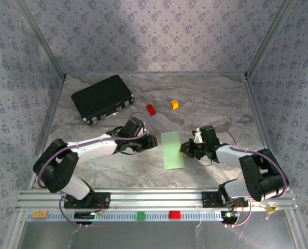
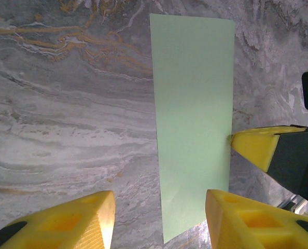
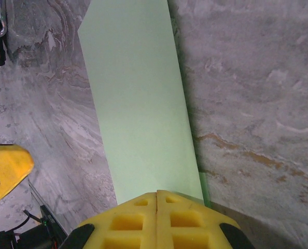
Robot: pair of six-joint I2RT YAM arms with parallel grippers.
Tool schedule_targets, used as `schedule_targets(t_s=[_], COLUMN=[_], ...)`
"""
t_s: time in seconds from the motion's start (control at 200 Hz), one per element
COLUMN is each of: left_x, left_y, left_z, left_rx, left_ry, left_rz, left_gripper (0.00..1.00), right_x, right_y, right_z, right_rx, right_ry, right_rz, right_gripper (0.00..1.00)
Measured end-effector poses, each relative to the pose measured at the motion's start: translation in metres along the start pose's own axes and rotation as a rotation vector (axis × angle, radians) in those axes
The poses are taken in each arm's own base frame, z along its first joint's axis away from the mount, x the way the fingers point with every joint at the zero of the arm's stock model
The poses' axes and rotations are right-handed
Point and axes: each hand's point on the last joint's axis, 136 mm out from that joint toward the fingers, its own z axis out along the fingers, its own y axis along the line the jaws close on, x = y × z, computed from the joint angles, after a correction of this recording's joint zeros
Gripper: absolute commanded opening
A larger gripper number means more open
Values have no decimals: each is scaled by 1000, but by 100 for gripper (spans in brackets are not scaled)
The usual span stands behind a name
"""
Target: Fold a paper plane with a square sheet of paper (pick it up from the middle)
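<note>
**Folded green sheet between the two grippers on a marble table**

Walls (image 1: 154, 31) papered in a small grey-lilac repeat close the cell on three sides, with slanting metal frame posts (image 1: 42, 41) at the back corners. The table (image 1: 211, 98) is a grey marble-look surface veined with white and ochre. A pair of aluminium rails (image 1: 159, 197) runs along its near edge, behind both arm bases.

The only container is a black case (image 1: 102, 98). It lies flat and shut, well apart from the left gripper (image 1: 153, 141), beyond it and off to its left. With the lid down, its contents cannot be told.

The green paper sheet (image 1: 172, 150) lies flat as a narrow rectangle, directly between the two grippers. The left gripper's jaws stand moderately apart and hold nothing. In the left wrist view one end of the sheet (image 2: 193, 129) reaches into that gap, partly under the right-hand finger. Whether that finger touches the paper cannot be told.

The right gripper (image 1: 187, 149) has its jaws pressed together. In the right wrist view its tips (image 3: 157, 207) sit on the sheet's (image 3: 138, 104) near edge. Whether paper is nipped between them cannot be told.

A red block (image 1: 151, 109) lies beyond the left gripper, and an orange block (image 1: 174, 104) just past it, towards the right gripper's side. On the strip below the rails sit an orange tag (image 1: 39, 213), a green block (image 1: 141, 215) and a second red block (image 1: 174, 214).
</note>
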Motion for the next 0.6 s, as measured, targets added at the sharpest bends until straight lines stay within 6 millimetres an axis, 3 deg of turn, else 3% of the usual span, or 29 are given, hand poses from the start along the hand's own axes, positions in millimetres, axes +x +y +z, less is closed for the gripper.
schedule_targets(t_s=[0.27, 0.6], left_x=[4, 14], left_y=[-5, -7], left_z=[18, 40], left_rx=[17, 25], left_ry=[50, 113], left_rz=[4, 11], left_gripper=[49, 46], right_x=[9, 9], right_y=[-15, -16], right_z=[4, 4], right_rx=[31, 25], right_ry=[20, 7], right_rz=[33, 70], right_gripper=[4, 4])
